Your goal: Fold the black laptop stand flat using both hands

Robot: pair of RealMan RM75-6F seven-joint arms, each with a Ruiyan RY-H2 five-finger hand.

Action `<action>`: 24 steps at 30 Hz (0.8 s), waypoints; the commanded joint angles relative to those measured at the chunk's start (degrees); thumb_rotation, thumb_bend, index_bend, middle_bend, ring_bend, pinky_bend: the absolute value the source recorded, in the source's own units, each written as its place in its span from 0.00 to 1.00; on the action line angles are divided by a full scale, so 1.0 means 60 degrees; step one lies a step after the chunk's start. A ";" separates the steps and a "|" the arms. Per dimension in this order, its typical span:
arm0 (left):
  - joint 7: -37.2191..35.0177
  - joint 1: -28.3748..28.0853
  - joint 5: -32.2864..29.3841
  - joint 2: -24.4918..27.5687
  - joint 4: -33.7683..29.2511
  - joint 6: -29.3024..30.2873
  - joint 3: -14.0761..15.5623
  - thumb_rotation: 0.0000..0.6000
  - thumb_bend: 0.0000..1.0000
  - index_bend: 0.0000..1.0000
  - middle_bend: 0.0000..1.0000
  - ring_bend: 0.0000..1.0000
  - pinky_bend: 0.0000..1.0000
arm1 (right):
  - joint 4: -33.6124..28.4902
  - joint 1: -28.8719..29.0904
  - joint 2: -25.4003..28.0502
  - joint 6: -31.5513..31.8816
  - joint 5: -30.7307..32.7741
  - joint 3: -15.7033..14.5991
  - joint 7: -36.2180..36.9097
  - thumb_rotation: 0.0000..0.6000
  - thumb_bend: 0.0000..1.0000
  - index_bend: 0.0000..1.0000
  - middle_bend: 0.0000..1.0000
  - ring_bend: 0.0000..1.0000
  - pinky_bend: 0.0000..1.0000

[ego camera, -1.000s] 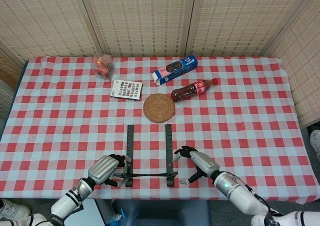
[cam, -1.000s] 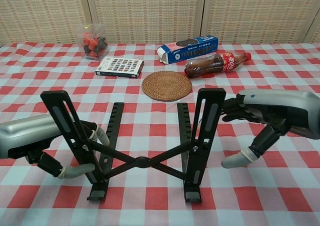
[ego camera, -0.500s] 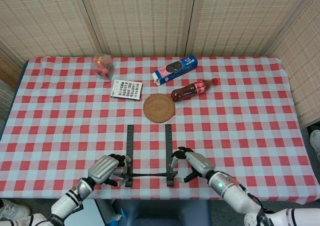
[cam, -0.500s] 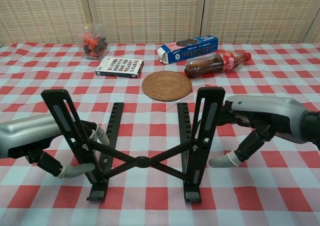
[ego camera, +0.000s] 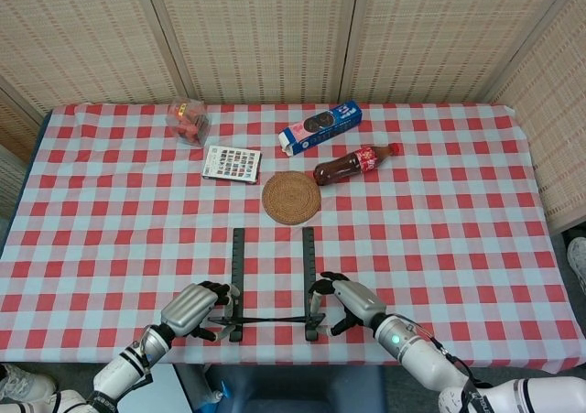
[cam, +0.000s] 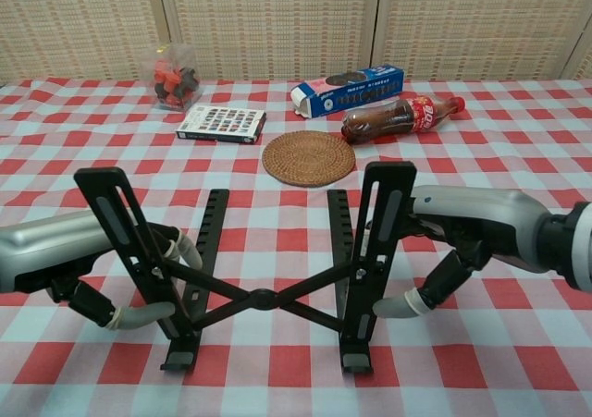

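At the near table edge I have the black laptop stand [cam: 268,278] still unfolded, both uprights raised. My left hand [cam: 69,264] grips its left upright; my right hand [cam: 453,241] curls around the right upright, thumb beside it. Beyond lie a woven coaster [cam: 308,158], cola bottle [cam: 400,117] and card box [cam: 222,124].

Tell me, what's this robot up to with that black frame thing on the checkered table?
It is working on folding a black laptop stand flat with both hands. The left hand grips the stand's left upright, and the right hand has moved in against the right upright, fingers curling around it. The stand is still open, its uprights raised and its cross-brace spread. Behind it lie a woven coaster, a cola bottle and a small box, all untouched.
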 commanded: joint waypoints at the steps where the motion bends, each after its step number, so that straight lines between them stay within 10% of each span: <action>1: -0.0005 0.0001 -0.0002 0.0000 0.0007 -0.0002 -0.0002 0.71 0.36 0.55 0.26 0.29 0.27 | -0.0009 0.0015 -0.0021 0.0000 0.0027 -0.0007 -0.0036 1.00 0.22 0.49 0.24 0.03 0.00; 24: 0.0032 -0.0058 -0.0035 0.0016 -0.0018 -0.0074 -0.0057 0.71 0.36 0.54 0.26 0.29 0.26 | -0.0067 0.0053 -0.0141 0.0124 0.0235 -0.0051 -0.0280 1.00 0.37 0.55 0.28 0.05 0.00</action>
